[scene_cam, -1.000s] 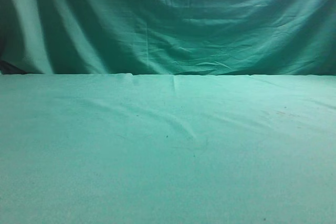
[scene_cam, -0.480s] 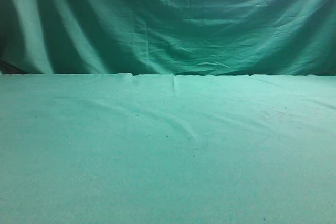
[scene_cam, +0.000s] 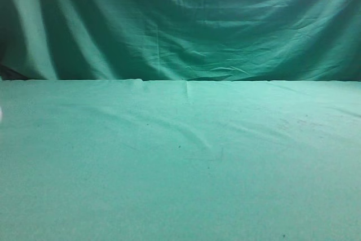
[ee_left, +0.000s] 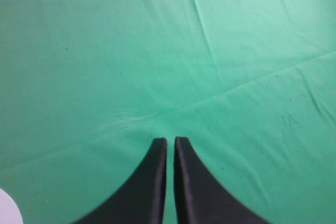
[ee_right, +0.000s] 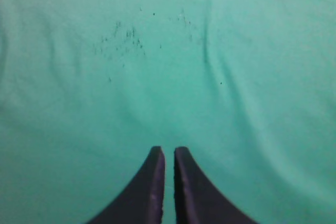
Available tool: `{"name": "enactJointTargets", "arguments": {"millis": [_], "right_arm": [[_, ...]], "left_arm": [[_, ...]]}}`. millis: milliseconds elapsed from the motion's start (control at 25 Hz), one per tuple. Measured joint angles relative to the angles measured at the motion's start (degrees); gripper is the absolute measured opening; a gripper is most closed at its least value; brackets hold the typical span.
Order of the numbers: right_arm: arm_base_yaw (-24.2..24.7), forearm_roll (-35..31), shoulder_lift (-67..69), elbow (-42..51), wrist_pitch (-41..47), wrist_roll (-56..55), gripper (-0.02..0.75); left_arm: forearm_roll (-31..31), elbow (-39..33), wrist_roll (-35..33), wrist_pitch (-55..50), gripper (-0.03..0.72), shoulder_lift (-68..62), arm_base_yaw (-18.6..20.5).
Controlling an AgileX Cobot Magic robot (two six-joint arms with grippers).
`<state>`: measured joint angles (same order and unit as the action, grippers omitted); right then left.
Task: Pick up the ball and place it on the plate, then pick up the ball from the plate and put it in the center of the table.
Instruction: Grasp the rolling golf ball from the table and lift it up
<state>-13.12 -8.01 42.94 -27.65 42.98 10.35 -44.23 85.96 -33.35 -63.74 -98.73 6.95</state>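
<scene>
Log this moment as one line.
left gripper: shut, empty | right gripper: shut, empty | ball: partly seen | table: green cloth

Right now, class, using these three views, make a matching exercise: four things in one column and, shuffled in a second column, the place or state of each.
Things:
1. left pincer
2. right pincer
3. curtain
4. table

Places or states:
A. hangs in folds at the back
B. shut, above dark specks on the cloth
C. flat, covered in lightly wrinkled green cloth
D. shut, with a white edge in the corner of its view

Pairs: 1-D, 2-B, 3-A, 4-C
</scene>
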Motion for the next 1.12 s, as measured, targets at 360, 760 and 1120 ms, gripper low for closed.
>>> {"name": "enactJointTargets", "arguments": {"millis": [360,760,1120], "right_arm": [[0.0,0.24,0.0,0.0,0.92,0.08,0.056],[0.0,1.43,0.0,-1.6,2.57,0.08,0.056],[0.0,1.68,0.0,-1.6,3.45,0.08,0.056]], "left_arm": [[2.51,0.0,-0.37,-0.22,0.0,13.27,0.0],[4.07,-15.33,-0.62,9.89,0.0,32.27,0.0],[5.18,-34.48,-2.75,25.35,0.0,43.61,-14.92]]}}
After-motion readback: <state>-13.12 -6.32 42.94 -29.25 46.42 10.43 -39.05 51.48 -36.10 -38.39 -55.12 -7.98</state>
